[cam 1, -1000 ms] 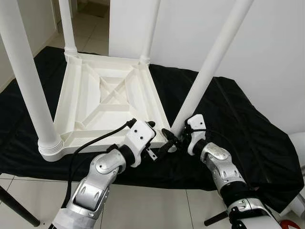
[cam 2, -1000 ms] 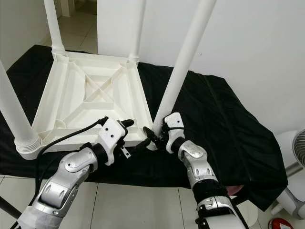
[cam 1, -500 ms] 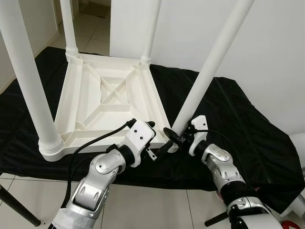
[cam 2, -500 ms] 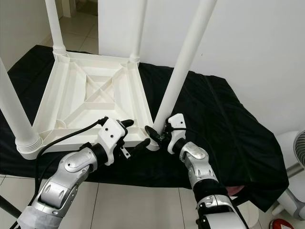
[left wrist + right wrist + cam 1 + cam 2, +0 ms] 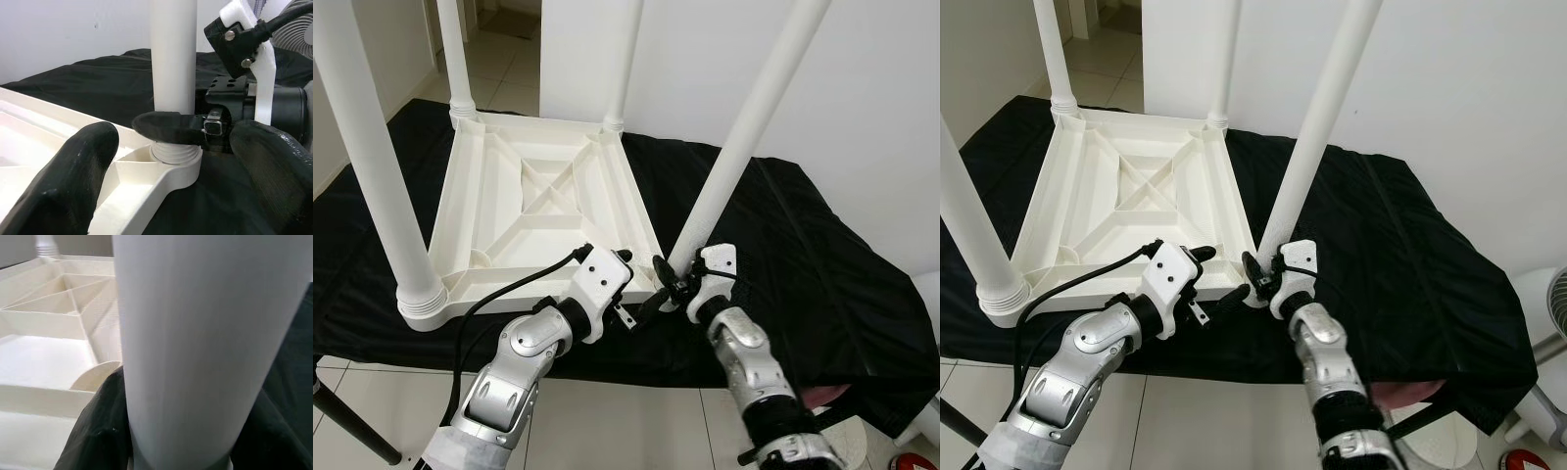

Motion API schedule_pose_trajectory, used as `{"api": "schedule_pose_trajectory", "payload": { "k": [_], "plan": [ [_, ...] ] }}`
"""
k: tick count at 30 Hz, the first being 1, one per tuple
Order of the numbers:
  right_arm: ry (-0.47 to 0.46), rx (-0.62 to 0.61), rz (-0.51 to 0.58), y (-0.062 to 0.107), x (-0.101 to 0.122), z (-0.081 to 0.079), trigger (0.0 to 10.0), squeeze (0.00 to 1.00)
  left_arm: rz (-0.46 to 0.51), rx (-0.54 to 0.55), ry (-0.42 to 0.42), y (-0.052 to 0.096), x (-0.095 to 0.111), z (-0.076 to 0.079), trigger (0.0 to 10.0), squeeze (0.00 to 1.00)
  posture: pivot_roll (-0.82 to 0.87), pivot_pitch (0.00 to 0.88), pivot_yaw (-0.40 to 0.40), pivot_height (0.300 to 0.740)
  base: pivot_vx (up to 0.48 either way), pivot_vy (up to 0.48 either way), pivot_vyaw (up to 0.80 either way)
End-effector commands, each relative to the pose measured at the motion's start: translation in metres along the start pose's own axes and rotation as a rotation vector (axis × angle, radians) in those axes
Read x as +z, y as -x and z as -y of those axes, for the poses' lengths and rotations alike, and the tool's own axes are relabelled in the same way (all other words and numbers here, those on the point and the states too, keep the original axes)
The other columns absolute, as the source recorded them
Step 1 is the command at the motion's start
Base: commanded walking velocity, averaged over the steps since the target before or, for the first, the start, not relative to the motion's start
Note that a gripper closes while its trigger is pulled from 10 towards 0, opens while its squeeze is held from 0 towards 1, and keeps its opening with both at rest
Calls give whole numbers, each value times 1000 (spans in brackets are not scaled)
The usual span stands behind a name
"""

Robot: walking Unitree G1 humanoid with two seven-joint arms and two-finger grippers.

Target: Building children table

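A white plastic table top (image 5: 538,196) lies upside down on a black cloth (image 5: 803,245). Its near-right leg (image 5: 744,137) leans to the right out of the corner socket (image 5: 178,156). My right gripper (image 5: 674,284) is shut on this leg just above the socket, and the leg (image 5: 195,342) stands between its black fingers (image 5: 98,435). One of those fingers (image 5: 168,128) crosses in front of the leg. My left gripper (image 5: 638,284) hovers open at the same corner, its fingers (image 5: 73,181) spread wide and holding nothing.
Three other white legs (image 5: 372,157) stand upright in the remaining corners. A white wall (image 5: 881,98) rises behind on the right. The cloth's front edge drops to tiled floor (image 5: 607,431). A white fan (image 5: 1552,294) stands at the lower right.
My right forearm has swung in to the left while its gripper kept its hold at the leg's base. The left arm has stayed put.
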State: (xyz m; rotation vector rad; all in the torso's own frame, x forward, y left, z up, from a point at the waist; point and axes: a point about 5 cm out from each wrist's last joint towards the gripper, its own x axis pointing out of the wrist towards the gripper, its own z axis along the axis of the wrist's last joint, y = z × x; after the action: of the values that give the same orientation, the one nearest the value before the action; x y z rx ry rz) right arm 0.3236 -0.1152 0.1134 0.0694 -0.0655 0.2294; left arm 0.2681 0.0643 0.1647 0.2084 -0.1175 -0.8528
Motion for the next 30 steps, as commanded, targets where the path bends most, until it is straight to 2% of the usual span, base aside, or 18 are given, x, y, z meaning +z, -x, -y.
{"api": "schedule_pose_trajectory", "payload": {
  "k": [1, 2, 5, 12, 13, 15, 18, 22, 23, 25, 28, 30],
  "plan": [
    [73, -122, -66, 7, -13, 7, 10000, 0, 7, 10, 14, -3, -1, 2, 10000, 0, 47, 0, -159, 740, 0, 0, 0],
    [56, -133, -69, 8, -15, 0, 10000, 0, 21, 17, 26, -2, 1, 2, 10000, 0, 49, 0, -161, 740, 0, 0, 0],
    [41, -132, -66, 8, -15, -9, 10000, 0, 37, 24, 40, -2, 3, 2, 10000, 0, 49, 0, -163, 740, 0, 0, 0],
    [36, -111, -51, 9, -12, -7, 10000, 4, 32, 25, 36, -1, 0, 2, 10000, 0, 53, 0, -169, 740, 0, 0, 0],
    [17, -100, -37, 11, -9, -1, 10000, 1000, 26, 27, 24, -1, -1, 0, 10000, 0, 56, 0, -172, 740, 0, 0, 0],
    [17, -100, -37, 11, -9, -1, 10000, 1000, 26, 27, 24, -1, -1, 0, 10000, 0, 56, 0, -172, 740, 0, 0, 0],
    [12, 8, -4, 14, -6, 5, 10000, 1000, 24, 39, 2, -3, -3, -7, 10000, 0, 59, 0, -178, 740, 0, 0, 0],
    [1, 48, -1, 15, -6, 8, 10000, 1000, 31, 46, -2, -5, -2, -10, 10000, 0, 63, 0, -181, 740, 0, 0, 0],
    [11, 94, 4, 16, -7, 11, 10000, 0, 38, 51, -8, -7, 0, -13, 10000, 0, 68, 0, -179, 740, 0, 0, 0],
    [30, 223, 12, 14, -4, 15, 10000, 0, 52, 51, -28, -10, 3, -19, 10000, 0, 69, 0, -175, 740, 0, 0, 0],
    [35, 251, 13, 13, -3, 15, 10000, 0, 56, 47, -30, -11, 4, -19, 10000, 0, 69, 0, -175, 740, 0, 0, 0],
    [48, 345, 17, 6, 2, 9, 10000, 0, 57, 24, -52, -13, 5, -21, 10000, 0, 67, 0, -169, 740, 0, 0, 0]
  ]
}}
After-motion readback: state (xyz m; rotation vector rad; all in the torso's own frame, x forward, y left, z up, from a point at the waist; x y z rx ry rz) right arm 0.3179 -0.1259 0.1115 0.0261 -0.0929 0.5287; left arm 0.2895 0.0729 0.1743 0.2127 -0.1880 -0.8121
